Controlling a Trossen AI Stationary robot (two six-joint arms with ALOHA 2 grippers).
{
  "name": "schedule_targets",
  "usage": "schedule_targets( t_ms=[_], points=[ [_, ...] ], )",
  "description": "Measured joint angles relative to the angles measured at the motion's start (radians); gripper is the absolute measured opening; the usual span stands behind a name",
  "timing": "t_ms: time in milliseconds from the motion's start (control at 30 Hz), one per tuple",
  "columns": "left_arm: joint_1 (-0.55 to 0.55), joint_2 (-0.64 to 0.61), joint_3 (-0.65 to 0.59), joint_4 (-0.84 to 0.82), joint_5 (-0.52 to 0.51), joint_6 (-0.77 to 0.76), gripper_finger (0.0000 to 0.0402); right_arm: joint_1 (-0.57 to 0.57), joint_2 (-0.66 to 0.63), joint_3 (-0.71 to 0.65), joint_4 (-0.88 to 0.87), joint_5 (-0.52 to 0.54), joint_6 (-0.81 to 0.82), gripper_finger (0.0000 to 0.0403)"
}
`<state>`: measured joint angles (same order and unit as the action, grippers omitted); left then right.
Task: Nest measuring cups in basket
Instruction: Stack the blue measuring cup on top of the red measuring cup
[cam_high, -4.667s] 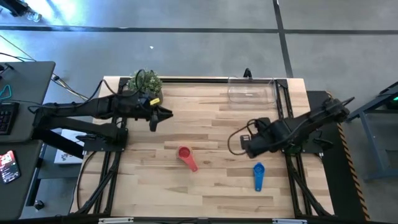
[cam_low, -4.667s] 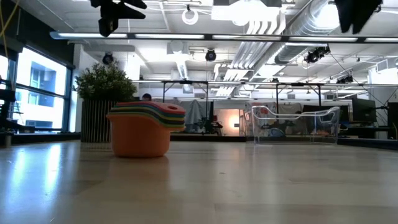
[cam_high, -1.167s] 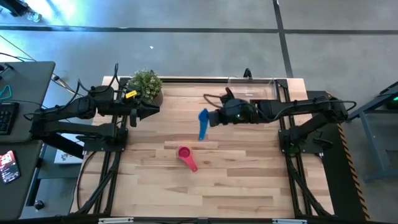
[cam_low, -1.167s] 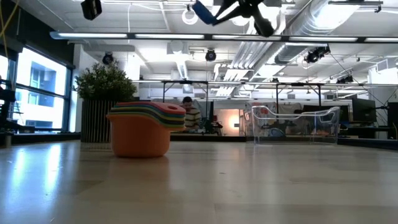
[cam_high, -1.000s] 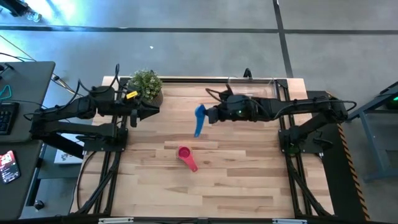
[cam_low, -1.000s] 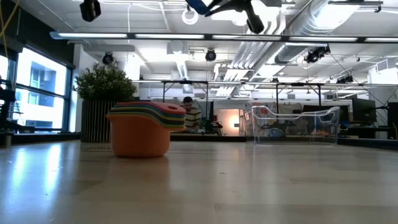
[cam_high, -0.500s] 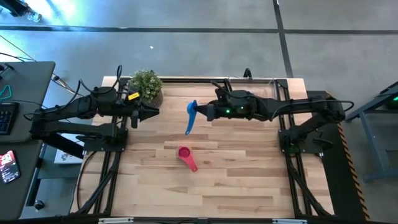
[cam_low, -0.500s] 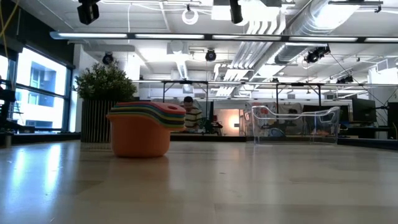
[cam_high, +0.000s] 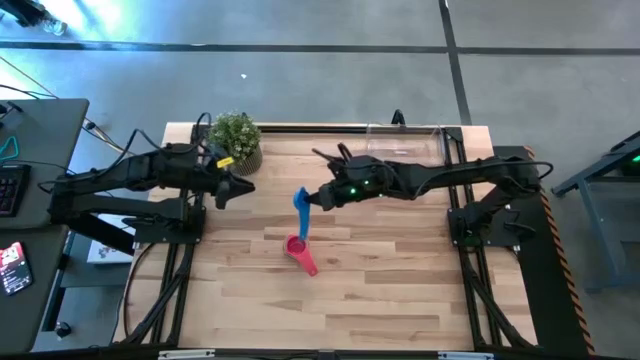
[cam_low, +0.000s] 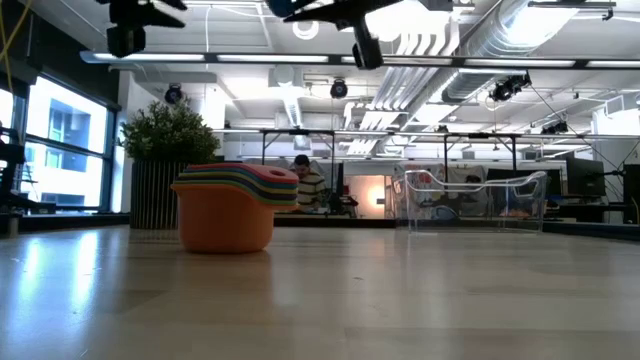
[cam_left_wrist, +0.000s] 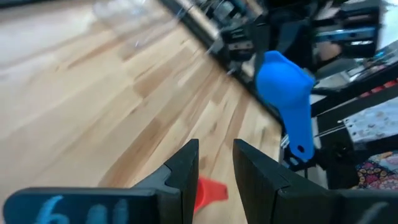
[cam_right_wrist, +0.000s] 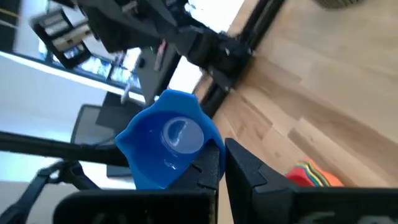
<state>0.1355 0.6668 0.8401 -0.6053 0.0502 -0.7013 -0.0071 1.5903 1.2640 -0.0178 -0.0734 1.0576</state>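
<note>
Pale wooden planks make up the table (cam_high: 380, 290), seen from straight above with a grey floor around it. Nearest the front edge the boards are bare. A little below the table's middle, at about 7 o'clock from centre, sits the stack of cups (cam_high: 297, 247), red on top from above with a handle pointing toward 5 o'clock. From table height the same stack (cam_low: 236, 207) shows an orange cup at the bottom with yellow, green, purple and red rims layered above it.

Directly above that stack hangs the blue cup (cam_high: 301, 208), its bowl uppermost and its handle pointing down toward the stack. The right hand (cam_high: 318, 198) has its fingers closed tight on it, with the right arm stretched in from 3 o'clock to the table's centre. The right wrist camera shows the blue cup (cam_right_wrist: 166, 146) pinched at its edge, open side facing the lens.

At 9 o'clock from centre, the left hand (cam_high: 243, 187) hovers above the table, pointing toward the middle; its two fingers (cam_left_wrist: 186, 171) stand slightly parted with nothing between them.

Farther back, at 11 o'clock, a potted green plant (cam_high: 236, 134) stands near the table's far left corner. At 1 o'clock, against the far edge, rests the clear basket (cam_high: 404, 142), with no cup visible inside.
</note>
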Motion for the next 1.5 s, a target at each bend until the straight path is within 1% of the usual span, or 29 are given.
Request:
schedule_targets(
  t_ms=[200, 400, 600, 700, 833, 1167, 1500],
  points=[
    [-0.030, 0.056, 0.000, -0.099, 0.020, -0.039, 0.0090, 0.000, 0.034, 0.000, -0.010, -0.054, 0.004, 0.0000],
    [-0.100, 0.156, 0.000, -0.119, 0.019, -0.030, 0.0090, -0.004, 0.033, 0.000, -0.090, -0.071, -0.012, 0.0000],
    [-0.156, 0.261, 0.000, -0.160, 0.015, -0.030, 0.0090, -0.027, 0.023, 0.000, -0.128, -0.095, -0.039, 0.0000],
    [-0.183, 0.316, 0.000, -0.163, 0.011, -0.026, 0.0090, -0.047, 0.006, -0.001, -0.142, -0.102, -0.057, 0.0000],
    [-0.214, 0.395, 0.000, -0.159, -0.023, -0.011, 0.0090, -0.072, -0.028, -0.001, -0.167, -0.111, -0.079, 0.0000],
    [-0.268, 0.591, -0.001, -0.127, -0.048, -0.036, 0.0090, -0.105, -0.137, -0.001, -0.248, -0.095, -0.142, 0.0000],
    [-0.276, 0.739, -0.001, -0.065, -0.048, -0.065, 0.0090, -0.105, -0.158, -0.001, -0.308, -0.093, -0.165, 0.0000]
  ],
)
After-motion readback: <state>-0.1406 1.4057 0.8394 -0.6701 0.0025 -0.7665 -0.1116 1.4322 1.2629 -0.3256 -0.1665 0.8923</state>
